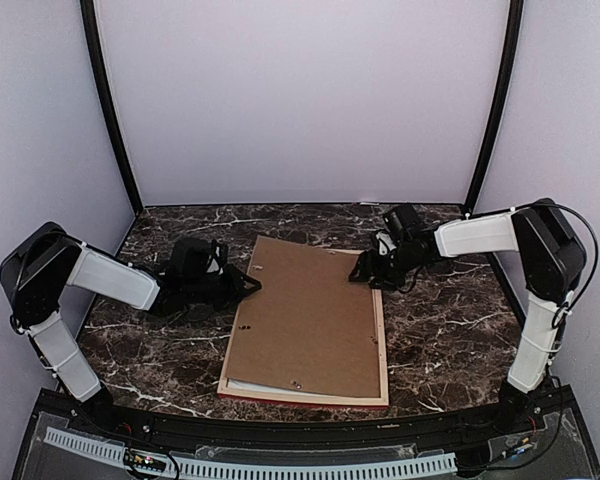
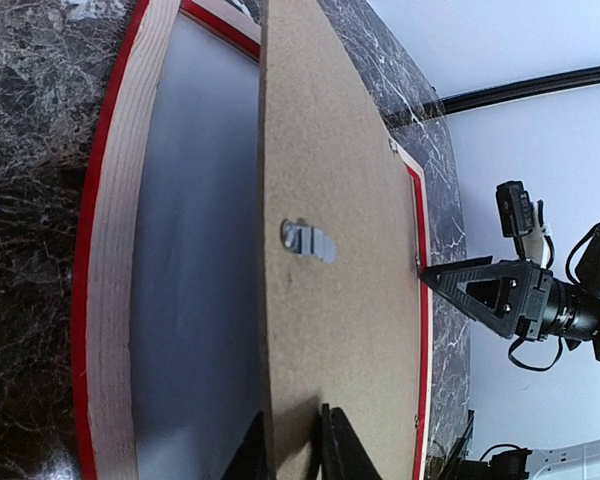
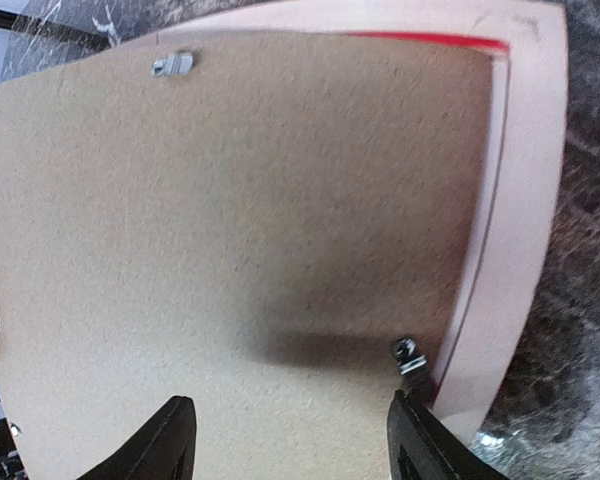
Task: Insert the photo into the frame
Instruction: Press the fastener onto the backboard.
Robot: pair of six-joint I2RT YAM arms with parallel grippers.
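Though a backing board [image 1: 310,320] covers it, the frame [image 2: 113,280] shows pale wood.

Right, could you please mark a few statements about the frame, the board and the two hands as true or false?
1. The frame lies face down on the table. True.
2. The left hand grips the edge of the board. True.
3. The board lies flat in the frame. False: its edge at the left hand is raised off the frame.
4. The right hand is shut on the frame. False: it is open, over the board's far corner.
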